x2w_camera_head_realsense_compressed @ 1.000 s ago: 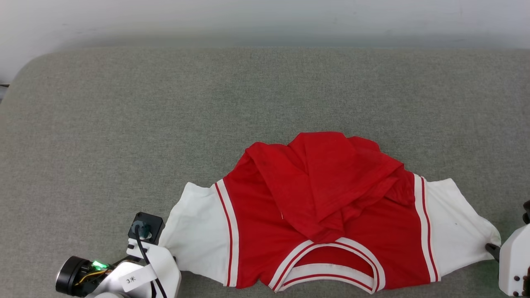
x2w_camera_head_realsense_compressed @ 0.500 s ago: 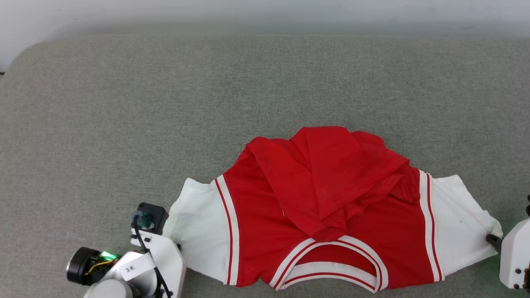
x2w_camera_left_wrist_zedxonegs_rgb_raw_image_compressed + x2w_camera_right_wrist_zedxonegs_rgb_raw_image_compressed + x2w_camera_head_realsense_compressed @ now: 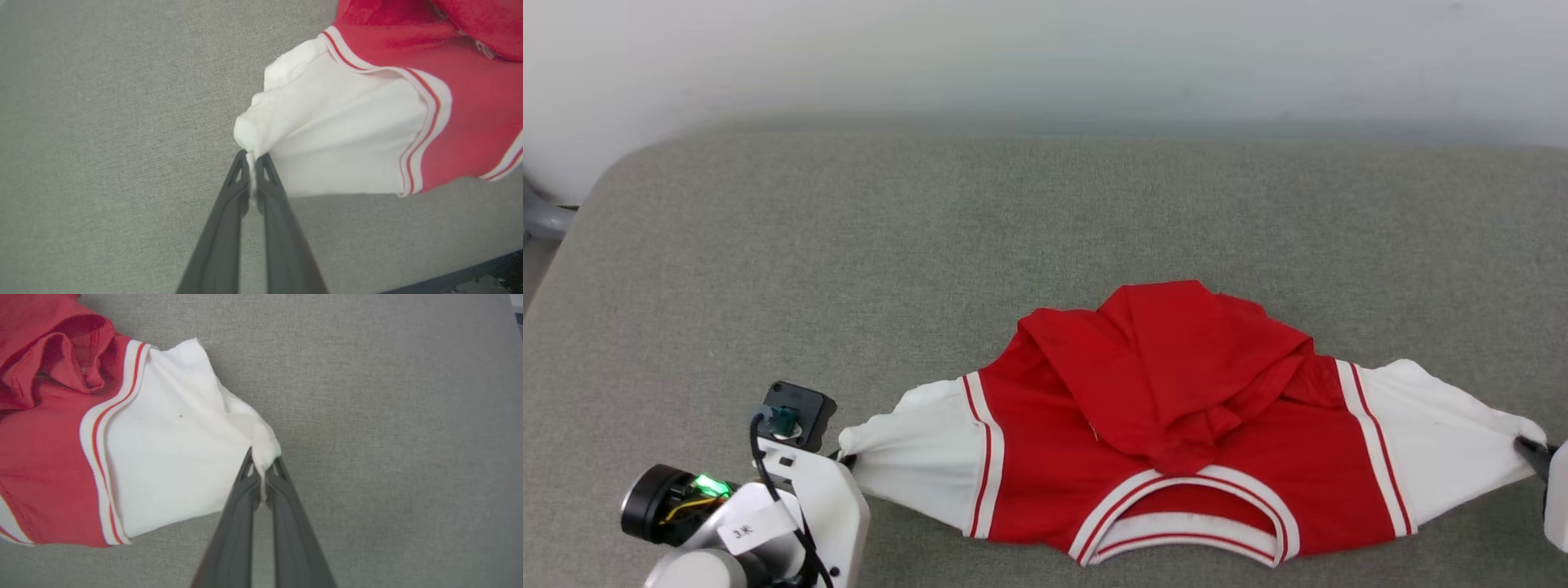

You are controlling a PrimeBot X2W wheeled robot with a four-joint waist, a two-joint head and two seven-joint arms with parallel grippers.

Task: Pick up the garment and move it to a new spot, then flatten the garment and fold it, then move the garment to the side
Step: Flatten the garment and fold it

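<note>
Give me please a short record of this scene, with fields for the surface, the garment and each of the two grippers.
surface: grey fabric surface
garment: red T-shirt with white sleeves, the garment lies on the surface, collar toward the robot
garment state: not flat; the red body is bunched up over the middle
left: left gripper shut on the tip of one white sleeve
right: right gripper shut on the tip of the other white sleeve
tension: both sleeve tips drawn outward to a point

red garment (image 3: pixel 1045 457), white sleeves, striped trim, grey surface (image 3: pixel 849 269)
</note>
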